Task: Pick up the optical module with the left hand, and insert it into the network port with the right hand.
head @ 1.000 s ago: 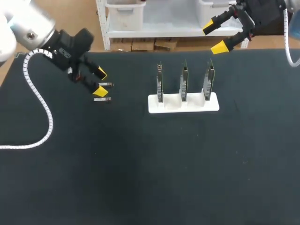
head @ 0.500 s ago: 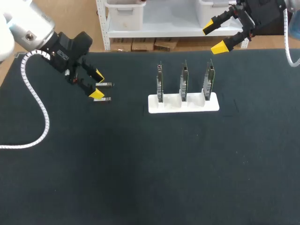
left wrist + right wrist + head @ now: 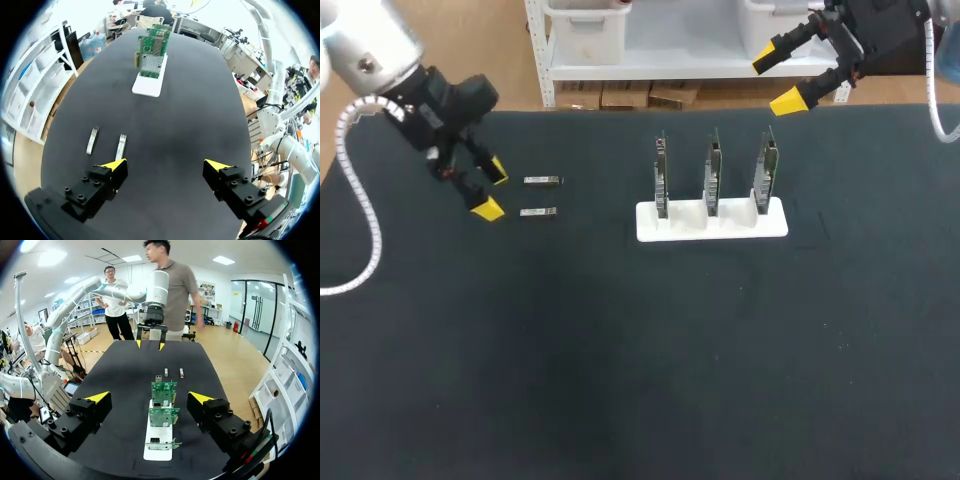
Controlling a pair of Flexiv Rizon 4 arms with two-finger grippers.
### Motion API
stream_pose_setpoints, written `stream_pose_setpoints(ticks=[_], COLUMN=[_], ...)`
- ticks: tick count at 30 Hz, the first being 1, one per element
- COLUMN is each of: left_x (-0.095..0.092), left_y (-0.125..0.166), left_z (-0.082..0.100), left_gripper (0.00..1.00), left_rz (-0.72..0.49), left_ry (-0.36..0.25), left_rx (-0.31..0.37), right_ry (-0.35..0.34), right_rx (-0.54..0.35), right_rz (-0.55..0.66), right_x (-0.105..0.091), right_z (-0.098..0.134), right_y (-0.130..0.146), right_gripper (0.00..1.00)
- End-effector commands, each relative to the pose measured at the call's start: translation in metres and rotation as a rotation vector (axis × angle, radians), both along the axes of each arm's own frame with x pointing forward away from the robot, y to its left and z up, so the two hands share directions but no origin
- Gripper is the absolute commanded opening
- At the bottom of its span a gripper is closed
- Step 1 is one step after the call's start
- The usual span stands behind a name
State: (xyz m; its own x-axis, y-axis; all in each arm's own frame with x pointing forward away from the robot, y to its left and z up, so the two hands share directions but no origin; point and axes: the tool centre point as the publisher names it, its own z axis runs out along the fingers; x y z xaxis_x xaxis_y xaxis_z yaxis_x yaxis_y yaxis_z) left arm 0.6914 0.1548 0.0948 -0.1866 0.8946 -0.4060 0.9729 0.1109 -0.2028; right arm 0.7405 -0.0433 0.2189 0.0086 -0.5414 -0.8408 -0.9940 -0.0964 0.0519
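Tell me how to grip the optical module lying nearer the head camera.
I'd pinch the module across its long sides at mid-length, from above: it is a slim bar lying flat on the table, leaving only top and sides free.

Black table (image 3: 650, 370), white card stand (image 3: 712, 224) on it, far optical module (image 3: 542, 181) and near optical module (image 3: 537, 212) flat, apart, left of the stand

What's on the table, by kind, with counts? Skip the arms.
modules: 2
cards: 3
stand: 1
Total: 6
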Motion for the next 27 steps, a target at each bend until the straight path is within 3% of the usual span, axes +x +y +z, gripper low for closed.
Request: stream_pose_setpoints(ticks=[1,5,11,18,22,27], left_x=[0.008,0.002,0.003,0.006,0.002,-0.006], left_y=[-0.029,-0.043,-0.037,-0.033,-0.032,-0.03], left_z=[-0.003,-0.015,-0.03,-0.036,-0.03,-0.032], left_gripper=[1.0,1.0,1.0,1.0,1.0,1.0], left_rz=[-0.037,-0.063,-0.01,0.02,0.036,0.052], left_ry=[0.008,0.041,0.065,0.067,0.061,0.062], left_rx=[0.048,0.125,0.194,0.201,0.168,0.179], right_ry=[0.0,0.0,0.0,0.0,0.0,0.0], right_rx=[-0.001,-0.001,-0.001,-0.001,-0.001,-0.001], right_rz=[-0.001,-0.001,-0.001,-0.001,-0.001,-0.001], right_x=[0.0,0.0,0.0,0.0,0.0,0.0], right_z=[0.0,0.0,0.0,0.0,0.0,0.0], right_y=[0.0,0.0,0.0,0.0,0.0,0.0], right_gripper=[1.0,1.0,1.0,1.0,1.0,1.0])
